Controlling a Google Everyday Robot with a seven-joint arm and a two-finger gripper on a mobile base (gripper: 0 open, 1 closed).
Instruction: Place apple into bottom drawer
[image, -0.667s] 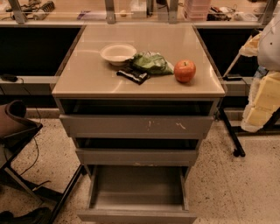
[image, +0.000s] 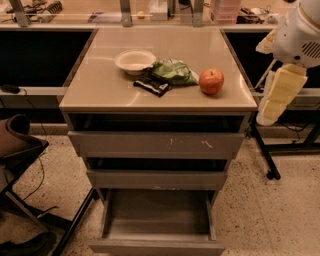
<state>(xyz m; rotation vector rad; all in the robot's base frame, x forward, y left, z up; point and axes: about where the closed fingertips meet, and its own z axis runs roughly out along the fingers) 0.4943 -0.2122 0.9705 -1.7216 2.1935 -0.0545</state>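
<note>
Furthest left, one dark chair (image: 15, 137) stands on the speckled floor, partly cut off by the picture's edge. Next comes one grey cabinet with a smooth beige top (image: 100, 92) and three drawers stacked beneath it. The top drawer (image: 155, 145) is slightly out, and its front shows pale scratches. The middle drawer (image: 155, 179) is narrower and also slightly out. The bottom drawer (image: 157, 217) is pulled out farthest toward the camera, so its plain grey floor shows from above.

Four things lie on the cabinet top. One white bowl (image: 135, 61) sits upright toward the left of the middle. Just right of it and nearer the front lies one small black packet (image: 152, 86). One crumpled green bag (image: 173, 72) lies beside the bowl's right rim, with its lower edge over the packet. One apple (image: 211, 81), red with a lighter patch on top, stands near the front right part of the top. It is just beside the bag and well above the bottom drawer.

Further right, one black stand leg (image: 262, 155) slants down to the floor. At the far right, the gripper (image: 277, 97) hangs pale yellow beneath the robot's white arm housing, off the cabinet's right edge. It is well above the height of the top and apart from the apple. It is spread wide, and it holds nothing that can be seen.
</note>
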